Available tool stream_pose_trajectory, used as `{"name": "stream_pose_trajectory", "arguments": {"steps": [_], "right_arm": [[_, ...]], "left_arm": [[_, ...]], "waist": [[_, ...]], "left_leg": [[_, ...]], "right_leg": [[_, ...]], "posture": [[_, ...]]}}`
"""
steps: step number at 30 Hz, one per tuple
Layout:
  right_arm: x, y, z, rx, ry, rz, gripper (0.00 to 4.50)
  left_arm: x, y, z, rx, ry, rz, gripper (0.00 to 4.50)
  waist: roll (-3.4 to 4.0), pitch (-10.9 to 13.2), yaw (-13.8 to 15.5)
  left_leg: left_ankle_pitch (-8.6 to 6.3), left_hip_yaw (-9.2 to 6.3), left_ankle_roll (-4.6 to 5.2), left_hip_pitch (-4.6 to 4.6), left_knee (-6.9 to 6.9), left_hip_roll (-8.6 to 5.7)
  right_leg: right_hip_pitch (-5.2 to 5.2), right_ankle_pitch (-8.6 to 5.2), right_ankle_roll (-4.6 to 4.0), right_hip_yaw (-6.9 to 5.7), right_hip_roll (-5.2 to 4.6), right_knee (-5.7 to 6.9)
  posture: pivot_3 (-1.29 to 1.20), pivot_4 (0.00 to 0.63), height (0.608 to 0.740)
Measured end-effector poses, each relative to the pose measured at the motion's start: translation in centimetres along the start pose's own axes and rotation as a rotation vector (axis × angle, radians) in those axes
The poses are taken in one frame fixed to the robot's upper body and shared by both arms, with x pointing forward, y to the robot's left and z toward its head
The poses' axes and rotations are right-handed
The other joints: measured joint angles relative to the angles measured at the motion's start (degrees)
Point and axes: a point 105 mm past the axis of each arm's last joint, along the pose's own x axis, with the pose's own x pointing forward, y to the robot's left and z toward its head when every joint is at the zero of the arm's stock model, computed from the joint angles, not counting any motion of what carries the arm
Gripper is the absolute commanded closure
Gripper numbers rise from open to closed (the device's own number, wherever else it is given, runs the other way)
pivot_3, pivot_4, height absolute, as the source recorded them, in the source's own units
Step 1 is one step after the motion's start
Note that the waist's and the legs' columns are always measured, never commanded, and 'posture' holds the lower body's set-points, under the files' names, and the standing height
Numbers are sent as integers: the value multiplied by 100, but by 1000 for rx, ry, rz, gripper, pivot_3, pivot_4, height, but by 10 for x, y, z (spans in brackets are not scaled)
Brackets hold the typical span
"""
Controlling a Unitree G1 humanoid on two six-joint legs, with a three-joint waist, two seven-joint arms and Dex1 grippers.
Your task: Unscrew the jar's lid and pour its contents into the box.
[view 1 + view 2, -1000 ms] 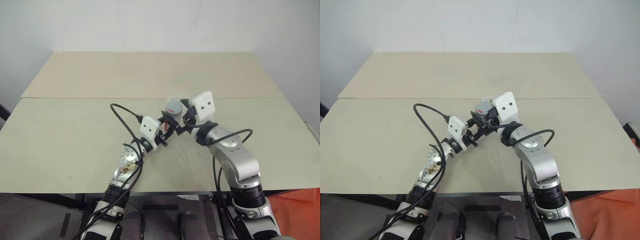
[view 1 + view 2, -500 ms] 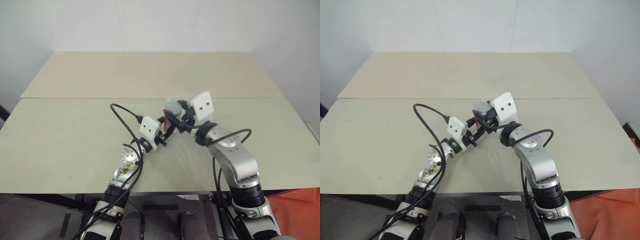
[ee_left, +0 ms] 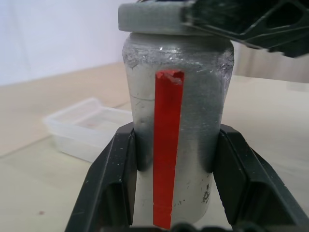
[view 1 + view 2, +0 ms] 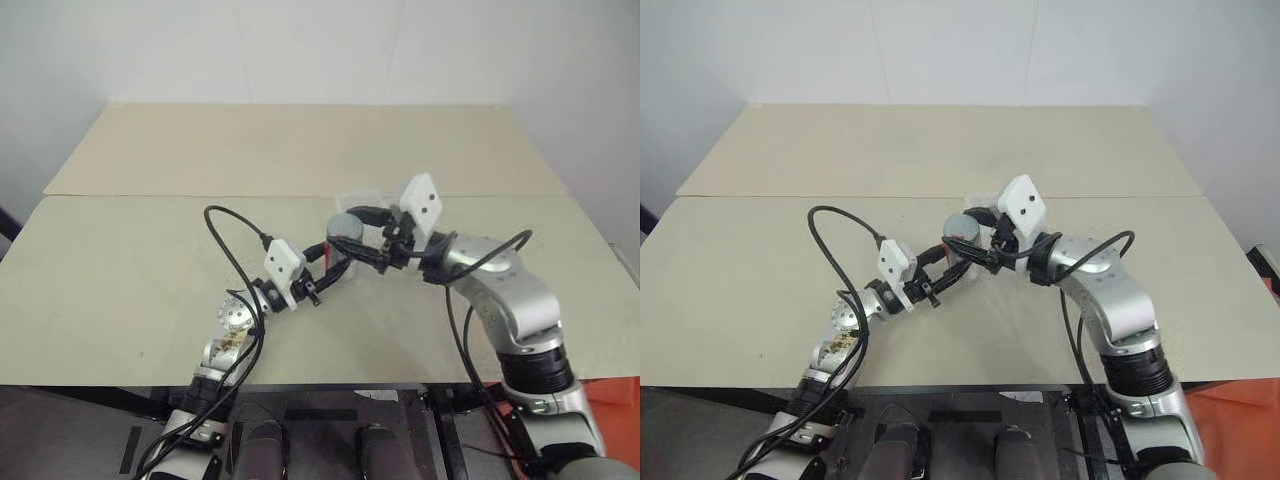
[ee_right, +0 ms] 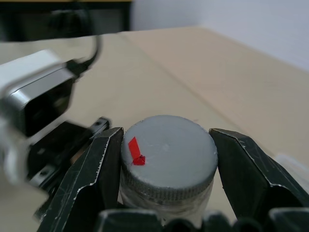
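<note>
The left claw (image 3: 171, 193) is clamping the jar (image 3: 176, 130) around its lower body, one black finger pressing on each side, and the red label band is facing back toward that claw's wrist. The jar is standing upright between the fingers, held above the pale surface (image 4: 150, 260).

The right claw (image 5: 166, 164) is reaching in from the opposite side and gripping the lid (image 5: 169, 154), its two fingers squeezing the grey cap's rim from either side. The lid is sitting on top of the jar, and a small red mark is showing on its flat top near one finger of the right claw. In the head views the two claws are meeting at the jar (image 4: 340, 245), the right claw (image 4: 372, 232) above the left claw (image 4: 325, 275).

The box (image 3: 87, 128), a clear shallow tray, is lying on the surface just beyond the jar, on the far side from the left claw and near the right claw's fingers, not touching the jar.
</note>
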Motion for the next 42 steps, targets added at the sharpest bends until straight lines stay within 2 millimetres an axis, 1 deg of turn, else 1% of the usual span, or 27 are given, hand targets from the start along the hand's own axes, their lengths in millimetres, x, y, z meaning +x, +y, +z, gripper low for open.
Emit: {"name": "stream_pose_trajectory", "arguments": {"steps": [4, 11, 15, 17, 24, 26, 27, 29, 30, 32, 34, 38, 42], "right_arm": [[-3, -3, 3, -22, 1, 166, 1694], [-5, -15, -1, -63, 6, 423, 1694], [-5, -18, -5, -70, 16, 517, 1694], [-3, -21, -8, -75, 25, 532, 1694], [-4, -22, -14, -82, 14, 537, 1694], [-4, -22, -15, -80, 12, 532, 974], [-5, -22, -16, -78, 20, 529, 763], [-7, -21, -24, -55, 35, 524, 125], [-8, -18, -27, -40, 34, 526, 53], [-10, -15, -28, -28, 17, 520, 53], [-14, -16, -20, -52, -17, 481, 53], [-27, -23, -4, -84, -82, 328, 53], [-45, -19, 5, -97, -104, 195, 53]], "left_arm": [[-1, -7, 2, -12, -12, -59, 2607], [1, -13, -1, -25, -3, -88, 2607], [1, -16, -3, -26, 6, -94, 2607], [2, -17, -6, -22, 19, -95, 2607], [2, -17, -9, -23, 29, -93, 2607], [3, -17, -9, -20, 32, -93, 2607], [3, -18, -9, -17, 32, -94, 2607], [5, -21, -6, -5, 11, -104, 2607], [6, -22, -5, -3, 8, -107, 2607], [7, -22, -5, 0, 2, -106, 2607], [7, -21, -4, 14, 2, -101, 2607], [7, -18, -7, 28, 15, -72, 2607], [5, -12, -14, 43, 44, -30, 2607]], "waist": [[0, 0, -6], [0, 0, -1], [0, 0, 1], [0, 0, 2], [0, 0, 8], [0, 0, 8], [0, 0, 8], [0, 0, 21], [0, 0, 32], [0, 0, 30], [0, 0, 29], [0, 0, 32], [0, 0, 75]], "left_leg": [[0, 4, 0, 2, 1, 0], [0, 13, 0, 2, 0, 2], [0, 14, 0, 3, 0, 2], [0, 13, 0, 4, 0, 3], [0, 6, 0, 3, 0, 3], [0, 3, 0, 3, -1, 4], [0, 3, 0, 3, -1, 4], [0, 3, 0, 1, 0, 3], [0, 3, 0, 0, 0, 2], [0, 0, 0, 0, 0, 4], [0, -10, 0, 1, -1, 4], [0, -20, 0, 0, -1, 3], [0, -22, 0, -1, -2, 2]], "right_leg": [[2, 0, 0, 0, 0, -1], [0, 0, 0, 0, 0, -1], [0, 0, 0, 0, 0, 1], [-1, 0, 0, 0, 0, 2], [-2, 1, -1, 0, -3, 3], [-2, 0, -1, 0, -2, 4], [-2, 1, -1, 0, -2, 4], [-1, 1, -1, 0, -4, 3], [-2, 1, -1, 0, -4, 3], [-5, 1, -1, 0, -4, 5], [-5, 1, -1, 1, -3, 6], [-4, 1, -1, 0, -4, 5], [-4, 1, -1, 1, -4, 3]], "posture": [[0, 150, 740], [0, 150, 740], [0, 150, 740], [0, 150, 740], [0, 150, 740], [0, 150, 740], [0, 150, 740], [0, 150, 740], [0, 150, 740], [0, 150, 740], [0, 150, 740], [0, 150, 740], [0, 150, 740]]}}
